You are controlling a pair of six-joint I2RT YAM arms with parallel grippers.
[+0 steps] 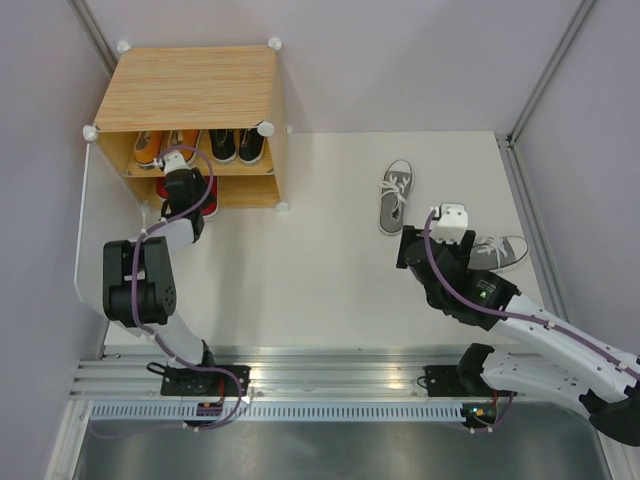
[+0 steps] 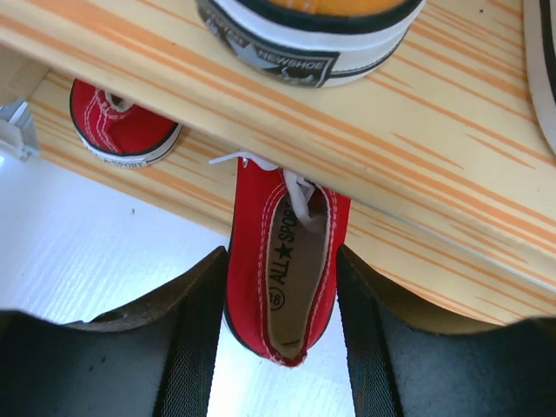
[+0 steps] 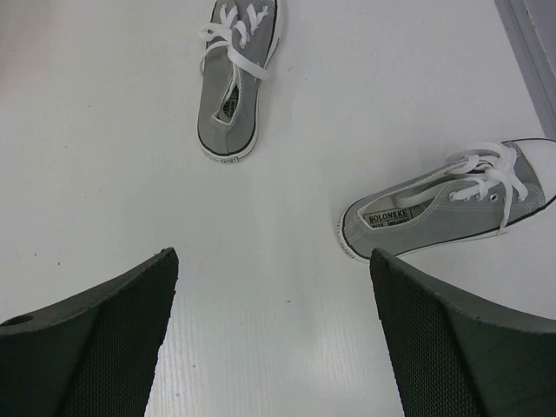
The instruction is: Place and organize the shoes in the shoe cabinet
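Red shoe (image 2: 282, 261) toe hidden in cabinet (image 2: 391, 148)

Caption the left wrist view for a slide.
Left gripper flanks a red canvas sneaker nosed under the wood-grain cabinet shelf, its red mate further left.

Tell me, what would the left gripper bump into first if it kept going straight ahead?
Likely the red shoe, which lies between the fingers of the left gripper with its toe tucked under the cabinet shelf. Going on would probably push it deeper into the lower compartment; depth behind is unclear.
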